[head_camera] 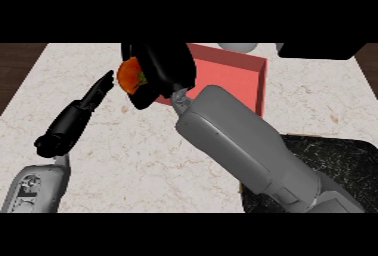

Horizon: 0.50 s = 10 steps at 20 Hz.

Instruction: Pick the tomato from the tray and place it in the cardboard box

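Right hand (164, 70) is curled round the tomato (131, 76). Fingers are wrapped over the top and the thumb sits under it, so only the orange-red left side shows. I'm calling that a grasp.

Head view, the only one I have: the tomato is lifted clear, at the left edge of the red container (236, 75) and partly out over the marble counter (148, 165). I can't tell how high it hangs. The right forearm (236, 145) comes in from lower right and crosses a dark speckled slab (339, 160). I take the slab to be the tray, with nothing showing on its visible part. The red container has raised walls and an open top, so I read it as the box, though the colour is odd for cardboard.

Left hand (77, 117) is at the left with fingers straight. It's resting, holds nothing and is near the tomato without touching it.

A pale round thing (238, 47) and a black block (317, 50) sit at the far edge, neither involved.

Progress: I judge the pick done and the carry nearly there. Left to do: shift the tomato right so it's fully over the red container, lower it, and open the hand.
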Each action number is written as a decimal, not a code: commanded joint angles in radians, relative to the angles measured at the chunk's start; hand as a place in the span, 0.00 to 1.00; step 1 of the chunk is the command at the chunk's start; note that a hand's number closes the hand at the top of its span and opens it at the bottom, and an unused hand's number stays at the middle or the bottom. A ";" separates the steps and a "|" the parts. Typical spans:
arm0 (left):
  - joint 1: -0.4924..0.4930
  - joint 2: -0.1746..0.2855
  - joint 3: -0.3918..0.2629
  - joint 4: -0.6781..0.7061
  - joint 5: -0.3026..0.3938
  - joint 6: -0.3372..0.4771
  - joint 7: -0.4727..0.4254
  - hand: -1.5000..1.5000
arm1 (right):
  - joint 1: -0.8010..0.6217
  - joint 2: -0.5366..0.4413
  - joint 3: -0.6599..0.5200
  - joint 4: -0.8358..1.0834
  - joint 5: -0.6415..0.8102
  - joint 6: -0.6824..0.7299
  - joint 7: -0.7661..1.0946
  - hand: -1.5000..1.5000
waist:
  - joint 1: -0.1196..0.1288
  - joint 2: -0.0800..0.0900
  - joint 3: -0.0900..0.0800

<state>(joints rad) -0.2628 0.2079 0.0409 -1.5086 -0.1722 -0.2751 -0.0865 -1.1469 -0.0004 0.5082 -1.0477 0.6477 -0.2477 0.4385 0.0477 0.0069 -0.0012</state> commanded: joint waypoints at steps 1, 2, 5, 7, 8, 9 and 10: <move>-0.014 -0.016 -0.015 -0.019 -0.021 0.020 0.034 0.50 | -0.141 0.000 -0.117 0.161 -0.046 -0.001 -0.016 1.00 | -0.014 0.000 0.001; 0.011 -0.015 -0.009 -0.053 0.003 0.005 0.044 0.50 | -0.153 -0.001 -0.131 0.250 -0.002 -0.015 -0.061 1.00 | -0.009 0.001 0.000; -0.010 -0.013 -0.001 0.003 -0.013 0.017 0.011 0.50 | -0.173 -0.027 -0.109 0.367 0.012 0.058 -0.135 1.00 | -0.014 0.006 0.000; 0.021 -0.007 0.001 -0.010 0.003 -0.004 0.003 0.50 | -0.125 -0.092 -0.105 0.393 -0.002 0.125 -0.205 1.00 | -0.019 0.004 0.000; -0.039 -0.027 -0.017 -0.020 -0.021 0.024 0.050 0.50 | -0.177 -0.032 -0.117 0.476 0.002 0.120 -0.185 1.00 | -0.008 0.008 0.000; 0.003 -0.018 -0.014 -0.010 -0.026 0.022 0.002 0.50 | -0.186 -0.090 -0.130 0.504 -0.027 0.219 -0.200 1.00 | 0.002 0.013 -0.001; -0.007 -0.002 0.000 -0.019 -0.004 -0.002 0.023 0.50 | -0.182 -0.074 -0.130 0.541 -0.032 0.242 -0.209 1.00 | 0.007 0.013 0.000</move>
<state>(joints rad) -0.2641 0.1944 0.0319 -1.5241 -0.1859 -0.2631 -0.0702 -1.3017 -0.0525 0.3985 -0.6423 0.6387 -0.1187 0.2771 0.0429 0.0145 -0.0013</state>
